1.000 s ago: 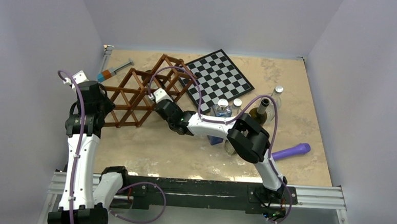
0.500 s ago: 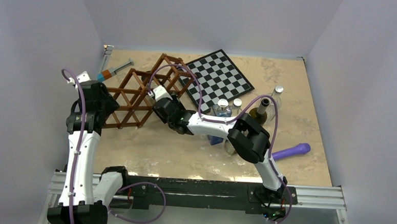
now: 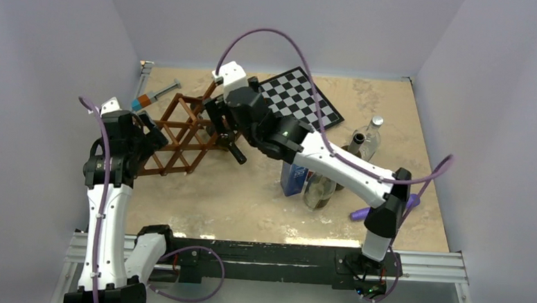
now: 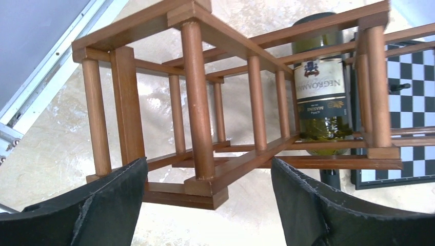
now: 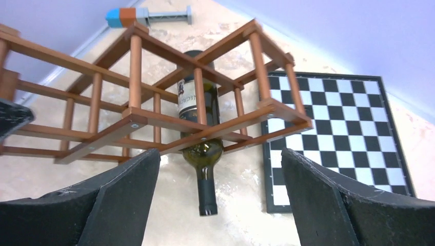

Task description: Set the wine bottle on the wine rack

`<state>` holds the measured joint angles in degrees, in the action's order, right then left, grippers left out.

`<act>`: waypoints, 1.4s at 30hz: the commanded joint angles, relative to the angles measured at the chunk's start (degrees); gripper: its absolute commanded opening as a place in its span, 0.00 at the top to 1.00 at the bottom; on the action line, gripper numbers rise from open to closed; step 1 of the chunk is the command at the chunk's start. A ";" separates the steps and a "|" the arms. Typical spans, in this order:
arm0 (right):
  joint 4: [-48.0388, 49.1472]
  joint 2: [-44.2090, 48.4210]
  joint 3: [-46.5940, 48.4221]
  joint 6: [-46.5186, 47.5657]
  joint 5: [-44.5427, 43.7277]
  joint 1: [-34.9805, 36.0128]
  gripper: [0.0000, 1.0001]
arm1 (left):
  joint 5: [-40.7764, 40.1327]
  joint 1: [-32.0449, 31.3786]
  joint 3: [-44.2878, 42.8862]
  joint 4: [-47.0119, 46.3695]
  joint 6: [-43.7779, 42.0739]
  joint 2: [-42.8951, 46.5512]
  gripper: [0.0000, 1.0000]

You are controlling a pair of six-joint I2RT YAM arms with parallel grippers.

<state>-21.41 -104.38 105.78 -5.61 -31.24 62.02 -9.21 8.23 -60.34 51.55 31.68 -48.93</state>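
The reddish-brown wine rack [image 3: 183,130] lies on the table at the back left. The dark green wine bottle [image 5: 200,148] rests inside one of its cells, label up, with its black-capped neck [image 3: 236,152] sticking out toward the near side. My right gripper [image 5: 219,159] hovers open above the rack, holding nothing, the bottle's neck below between its fingers. My left gripper [image 4: 208,174] is open at the rack's left end, its pads either side of a corner block [image 4: 205,187] without touching it. The bottle [image 4: 319,92] shows through the bars [image 4: 197,92] in the left wrist view.
A black-and-white checkerboard [image 3: 300,97] lies right of the rack. A syringe [image 3: 154,93] sits at the back left corner. A blue box [image 3: 293,178], glass bottles [image 3: 369,136] and a purple tool [image 3: 359,213] crowd the right side, under the right arm.
Both grippers went from shut to open. The right one let go of the bottle, rose and swung back over the rack. The left one released the rack's end.
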 commanded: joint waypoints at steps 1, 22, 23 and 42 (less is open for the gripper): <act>-18.84 5.87 9.06 -2.80 -1.07 0.05 0.09 | 2.46 -0.06 -4.35 -0.68 -2.22 1.00 0.06; -58.39 37.13 -8.28 -14.65 9.23 -10.43 0.14 | 59.04 -10.32 -8.29 -21.49 -11.60 -0.97 0.04; -56.66 37.96 -10.57 -14.46 10.43 -10.52 0.15 | 59.09 -11.19 -8.15 -22.17 -11.48 -1.26 0.04; -44.62 36.09 -23.54 -14.42 12.62 -16.44 0.43 | 57.93 -12.10 -6.67 -28.80 -10.50 -2.33 0.03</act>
<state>-70.26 -69.14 83.29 -20.12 -19.44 46.04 49.58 -3.53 -66.72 25.26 21.89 -51.64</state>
